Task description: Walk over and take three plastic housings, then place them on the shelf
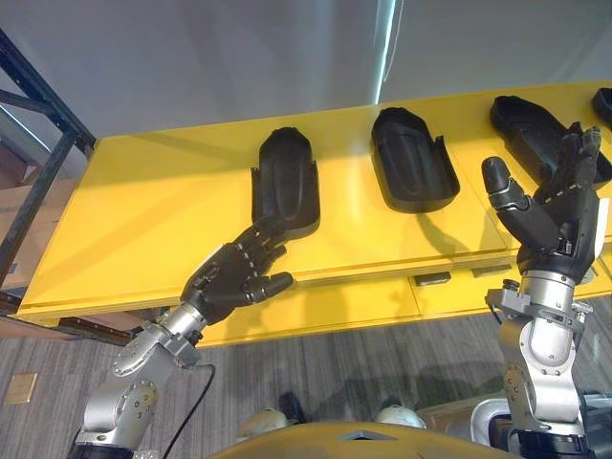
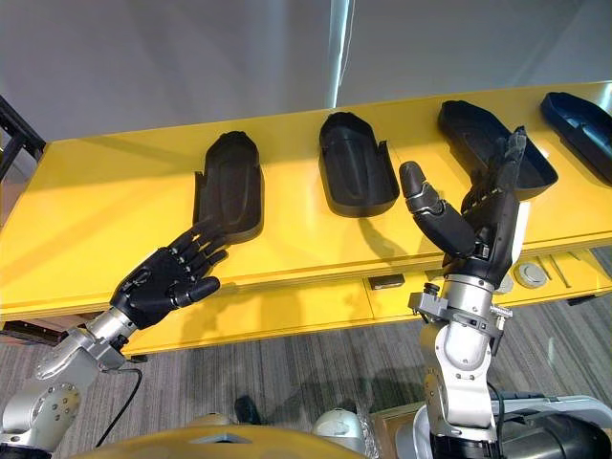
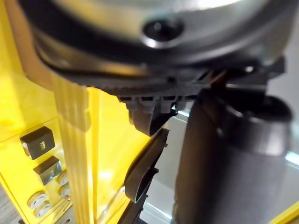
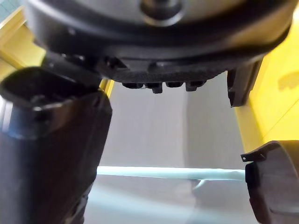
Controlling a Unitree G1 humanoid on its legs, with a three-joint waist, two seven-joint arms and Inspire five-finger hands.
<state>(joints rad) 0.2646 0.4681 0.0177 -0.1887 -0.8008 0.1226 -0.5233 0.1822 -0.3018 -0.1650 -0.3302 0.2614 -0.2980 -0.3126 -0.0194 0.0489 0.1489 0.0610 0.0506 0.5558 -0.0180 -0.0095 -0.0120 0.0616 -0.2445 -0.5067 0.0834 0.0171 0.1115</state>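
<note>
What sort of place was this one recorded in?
Likely a workshop or factory-style test area: a yellow workbench with black housings laid out in a row, a dark metal rack beside it, and grey flooring.

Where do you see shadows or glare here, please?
Left eye view: the right hand throws a shadow on the yellow tabletop beside a black plastic housing; a bright streak runs down the grey wall. Left wrist view: glare on that tabletop.
</note>
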